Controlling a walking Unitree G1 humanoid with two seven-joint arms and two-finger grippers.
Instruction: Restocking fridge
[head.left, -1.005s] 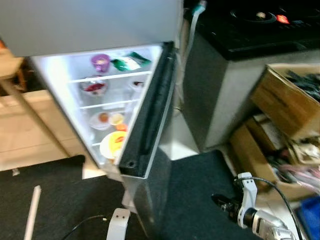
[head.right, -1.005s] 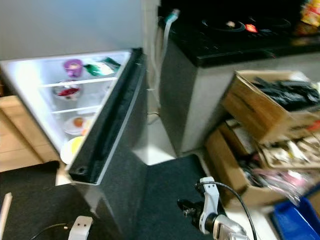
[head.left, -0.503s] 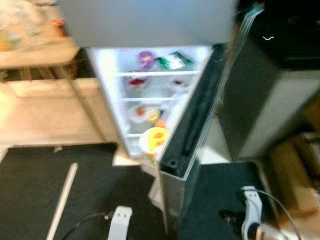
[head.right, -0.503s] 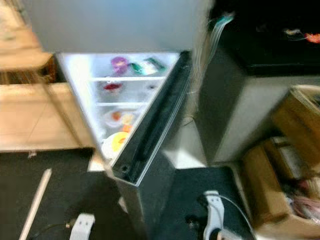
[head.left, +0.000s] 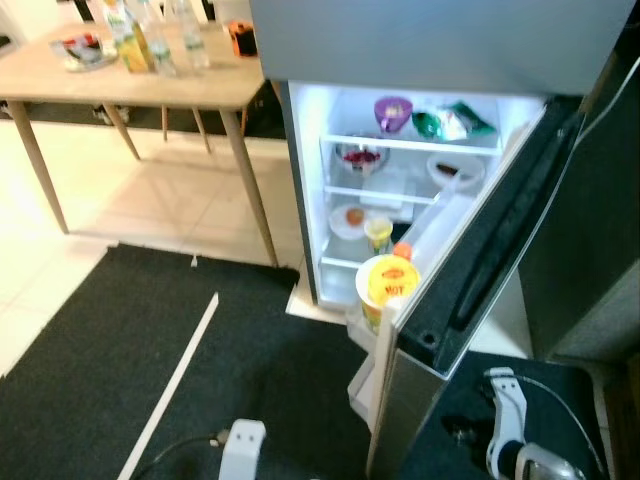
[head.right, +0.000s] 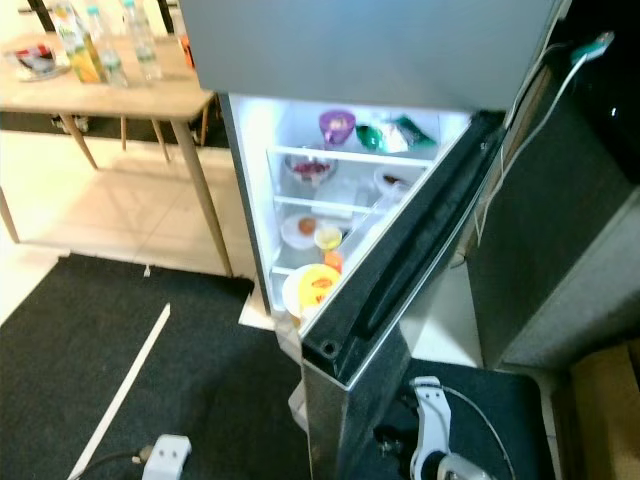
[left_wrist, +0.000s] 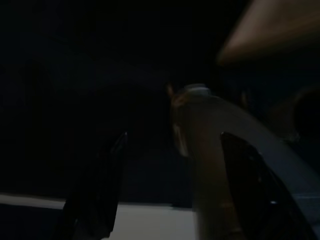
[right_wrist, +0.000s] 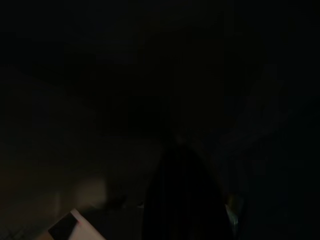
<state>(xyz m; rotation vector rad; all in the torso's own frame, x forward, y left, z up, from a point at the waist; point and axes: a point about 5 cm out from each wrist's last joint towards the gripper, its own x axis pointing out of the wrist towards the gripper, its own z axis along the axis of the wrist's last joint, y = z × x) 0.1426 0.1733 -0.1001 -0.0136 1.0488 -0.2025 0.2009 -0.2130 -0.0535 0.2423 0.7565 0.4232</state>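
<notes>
You see the head views sharp and unevenly lit, with no motion blur. The brightest light comes from inside the open fridge (head.left: 400, 190), a cool white glow that slightly washes out its shelves. The pale floor tiles (head.left: 120, 200) are bright; the dark mat (head.left: 120, 360) absorbs light. Both wrist views are nearly black, with only faint outlines.

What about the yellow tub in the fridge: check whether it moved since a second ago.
No. The yellow tub sits on the same low shelf below the small bowl, at the fridge door's edge; the camera turned.
</notes>
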